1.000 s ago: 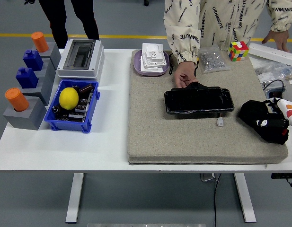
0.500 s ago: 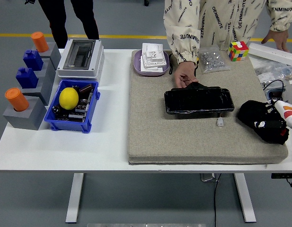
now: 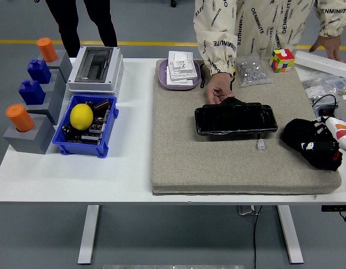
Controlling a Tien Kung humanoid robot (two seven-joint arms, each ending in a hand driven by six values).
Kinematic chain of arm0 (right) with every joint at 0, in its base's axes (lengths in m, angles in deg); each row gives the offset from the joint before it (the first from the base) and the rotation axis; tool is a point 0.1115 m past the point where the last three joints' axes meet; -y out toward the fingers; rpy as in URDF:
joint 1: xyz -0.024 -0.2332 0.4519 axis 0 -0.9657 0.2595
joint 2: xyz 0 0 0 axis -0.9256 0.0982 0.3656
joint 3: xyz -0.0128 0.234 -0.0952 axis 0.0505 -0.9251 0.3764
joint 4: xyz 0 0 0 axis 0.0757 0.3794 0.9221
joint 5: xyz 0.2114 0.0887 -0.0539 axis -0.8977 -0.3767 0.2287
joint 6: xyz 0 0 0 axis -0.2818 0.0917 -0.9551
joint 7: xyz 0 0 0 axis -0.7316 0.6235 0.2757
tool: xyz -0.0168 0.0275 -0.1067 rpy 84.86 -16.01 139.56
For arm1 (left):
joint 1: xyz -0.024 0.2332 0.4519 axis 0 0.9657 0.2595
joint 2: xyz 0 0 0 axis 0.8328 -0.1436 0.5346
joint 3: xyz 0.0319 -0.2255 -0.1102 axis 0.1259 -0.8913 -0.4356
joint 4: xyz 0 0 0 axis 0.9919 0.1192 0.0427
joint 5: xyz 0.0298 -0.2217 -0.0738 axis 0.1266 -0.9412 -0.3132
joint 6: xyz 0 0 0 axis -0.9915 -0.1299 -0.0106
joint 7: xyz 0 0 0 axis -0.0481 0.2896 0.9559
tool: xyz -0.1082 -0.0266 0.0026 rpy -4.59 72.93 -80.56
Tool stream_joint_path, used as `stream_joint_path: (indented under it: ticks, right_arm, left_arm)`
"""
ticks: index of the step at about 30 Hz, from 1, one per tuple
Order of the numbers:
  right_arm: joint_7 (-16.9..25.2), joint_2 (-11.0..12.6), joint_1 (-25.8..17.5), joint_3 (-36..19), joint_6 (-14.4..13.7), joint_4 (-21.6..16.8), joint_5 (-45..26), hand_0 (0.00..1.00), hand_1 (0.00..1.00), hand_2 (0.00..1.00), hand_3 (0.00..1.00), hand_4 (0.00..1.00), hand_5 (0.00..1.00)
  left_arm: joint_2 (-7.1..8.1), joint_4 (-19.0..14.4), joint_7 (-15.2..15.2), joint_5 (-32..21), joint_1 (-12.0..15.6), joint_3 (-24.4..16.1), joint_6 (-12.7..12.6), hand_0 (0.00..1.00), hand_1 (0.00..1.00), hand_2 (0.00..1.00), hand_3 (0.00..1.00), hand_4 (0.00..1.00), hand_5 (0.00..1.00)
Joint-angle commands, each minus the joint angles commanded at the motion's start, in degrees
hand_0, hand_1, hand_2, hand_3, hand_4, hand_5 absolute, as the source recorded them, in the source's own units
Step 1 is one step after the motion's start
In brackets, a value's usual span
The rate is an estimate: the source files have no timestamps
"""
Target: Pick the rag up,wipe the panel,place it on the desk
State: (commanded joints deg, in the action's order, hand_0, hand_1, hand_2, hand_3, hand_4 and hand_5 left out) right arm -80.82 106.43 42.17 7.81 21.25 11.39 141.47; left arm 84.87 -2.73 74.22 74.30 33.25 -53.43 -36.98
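The black panel (image 3: 235, 120) lies flat in the middle of the grey felt mat (image 3: 178, 157). A person's hand (image 3: 219, 89) rests on its far edge. The black rag (image 3: 296, 133) sits bunched on the mat's right side. My right hand (image 3: 321, 150) comes in from the right edge and lies against the rag's right side. Black hand and black cloth merge, so the hold is unclear. A small white connector (image 3: 261, 144) lies just in front of the panel. My left arm is out of sight.
A blue bin (image 3: 86, 126) with a yellow ball, a grey electrical box (image 3: 96, 68) and grey blocks with orange and blue pegs (image 3: 28, 98) fill the left. A purple tray (image 3: 179, 73), a bag of small parts (image 3: 251, 72), a colour cube (image 3: 282, 60) and cables (image 3: 327, 101) line the back and right.
My right forearm and hand have barely moved against the rag. The panel and the person's hand have stayed put.
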Motion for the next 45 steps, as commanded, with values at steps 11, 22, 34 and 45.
stream_joint_path:
  ticks: [11,22,34,45]
  right_arm:
    - [0.1,-0.5,-0.2,-0.1,-1.5,0.5,-0.3,0.616,0.557,0.597,0.658,0.998,0.517]
    - [-0.2,-1.5,-0.2,-0.2,-2.5,0.7,0.0,0.569,0.515,0.549,0.548,0.998,0.488]
    - [-0.2,-1.7,-0.7,-0.3,-3.4,0.7,0.4,0.462,0.451,0.479,0.466,0.998,0.468]
    - [-0.1,-1.4,-0.8,-0.3,-5.4,0.6,0.7,0.376,0.388,0.449,0.433,0.998,0.403]
  left_arm:
    - [0.0,0.0,0.0,0.1,0.1,-0.2,0.0,0.643,0.691,0.73,0.565,0.593,0.471]
    - [0.04,0.0,0.2,0.0,0.0,0.0,-0.1,0.643,0.691,0.729,0.565,0.593,0.471]
    - [0.19,0.0,0.3,0.1,0.2,0.0,-0.2,0.641,0.691,0.728,0.564,0.593,0.47]
    - [0.22,0.0,0.3,0.1,0.2,0.2,-0.2,0.641,0.69,0.726,0.565,0.592,0.469]
